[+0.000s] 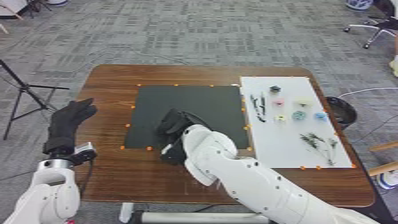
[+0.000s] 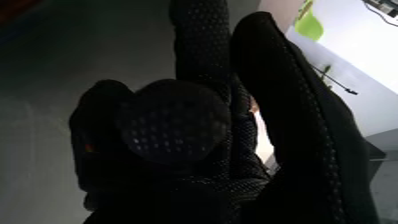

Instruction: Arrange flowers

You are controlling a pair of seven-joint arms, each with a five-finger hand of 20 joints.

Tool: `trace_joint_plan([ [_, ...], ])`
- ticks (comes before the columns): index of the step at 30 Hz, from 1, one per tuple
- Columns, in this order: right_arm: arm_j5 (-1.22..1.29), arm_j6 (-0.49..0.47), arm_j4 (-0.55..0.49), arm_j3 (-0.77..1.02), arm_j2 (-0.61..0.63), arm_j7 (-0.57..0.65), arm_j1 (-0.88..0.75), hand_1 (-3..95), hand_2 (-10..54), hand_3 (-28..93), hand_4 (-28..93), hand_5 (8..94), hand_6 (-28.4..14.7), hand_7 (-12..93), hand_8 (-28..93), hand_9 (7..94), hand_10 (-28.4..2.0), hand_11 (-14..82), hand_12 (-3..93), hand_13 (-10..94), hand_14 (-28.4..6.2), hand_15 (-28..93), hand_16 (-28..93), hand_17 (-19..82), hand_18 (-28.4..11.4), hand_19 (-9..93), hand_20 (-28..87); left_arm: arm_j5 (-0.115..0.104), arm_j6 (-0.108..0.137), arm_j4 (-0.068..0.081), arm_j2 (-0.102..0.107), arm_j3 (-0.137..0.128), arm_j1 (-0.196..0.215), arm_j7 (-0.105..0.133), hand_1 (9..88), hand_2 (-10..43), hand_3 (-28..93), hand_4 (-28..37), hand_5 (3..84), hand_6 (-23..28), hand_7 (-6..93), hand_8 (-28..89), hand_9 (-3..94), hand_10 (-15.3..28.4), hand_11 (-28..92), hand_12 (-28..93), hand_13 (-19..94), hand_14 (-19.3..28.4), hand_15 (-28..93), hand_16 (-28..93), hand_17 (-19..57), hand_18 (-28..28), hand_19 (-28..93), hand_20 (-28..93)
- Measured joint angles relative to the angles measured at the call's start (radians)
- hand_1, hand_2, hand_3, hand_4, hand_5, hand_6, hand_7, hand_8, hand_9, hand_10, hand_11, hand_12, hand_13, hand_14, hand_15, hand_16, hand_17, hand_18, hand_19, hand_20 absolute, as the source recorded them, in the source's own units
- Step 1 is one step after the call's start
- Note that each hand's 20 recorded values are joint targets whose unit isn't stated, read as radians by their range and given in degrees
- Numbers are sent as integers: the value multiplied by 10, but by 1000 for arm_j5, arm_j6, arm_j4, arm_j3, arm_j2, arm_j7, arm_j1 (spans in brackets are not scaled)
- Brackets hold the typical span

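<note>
My right hand (image 1: 174, 126) is over the lower middle of the dark mat (image 1: 160, 102) in the head view. The right wrist view shows the same hand (image 2: 173, 122) close up; whether it holds anything is unclear. My left hand (image 1: 67, 121) stands open at the table's left edge. On the white sheet (image 1: 282, 157) lie small flower heads: dark (image 1: 274, 89), pink (image 1: 278, 101), cream (image 1: 302, 102), yellow (image 1: 280, 118), teal (image 1: 298, 115) and blue (image 1: 321, 116). Black stems (image 1: 258, 107) lie along its left side, green sprigs (image 1: 318, 144) lower down.
Small orange markers line the mat and the sheet on the brown table (image 1: 111, 82). A black bin (image 1: 341, 111) stands beyond the right edge, and a tripod (image 1: 31, 92) stands on the floor at the left. In the right wrist view, a green thing (image 2: 309, 26) shows against white.
</note>
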Motion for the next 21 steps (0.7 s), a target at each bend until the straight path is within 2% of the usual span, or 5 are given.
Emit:
trace_joint_plan([
  [7,38,-30,-6,8,0,3,-4,520,-95,505,23,658,-78,325,173,869,-135,179,178,937,-24,545,295,673,-107,932,454,2,-3,0,-1,1,0,-1,184,94,670,-283,531,30,132,-66,529,151,213,131,418,183,208,17,86,134,145,210],
  [10,57,-39,-11,11,0,2,-6,471,-80,539,6,660,-79,313,160,867,-137,180,181,937,-25,542,302,669,-108,932,460,2,-3,-1,-2,1,0,-1,189,93,667,-283,531,30,132,-67,529,152,213,132,418,183,208,17,86,134,145,210],
  [12,67,-42,-14,15,1,-2,-8,383,-18,588,-22,666,-75,331,-21,868,-142,182,186,937,-25,540,307,667,-112,932,468,2,-2,-3,-3,0,2,-1,189,92,668,-283,530,31,133,-66,529,152,214,132,418,184,209,17,86,134,146,210],
  [14,69,-46,-21,18,4,-11,-11,331,23,596,-33,668,-72,344,-83,869,-151,181,189,937,-32,538,313,663,-117,932,480,2,-2,-9,-5,-4,8,-1,189,92,667,-283,531,32,133,-66,529,152,214,132,418,183,211,18,85,135,146,210],
  [21,81,-58,-98,10,55,-37,-20,300,52,564,-40,662,-64,334,-87,842,-164,166,187,937,-40,510,340,659,-121,932,484,1,1,-40,-17,-41,54,-1,191,90,668,-283,532,31,135,-66,529,152,216,132,419,184,213,17,85,135,146,210],
])
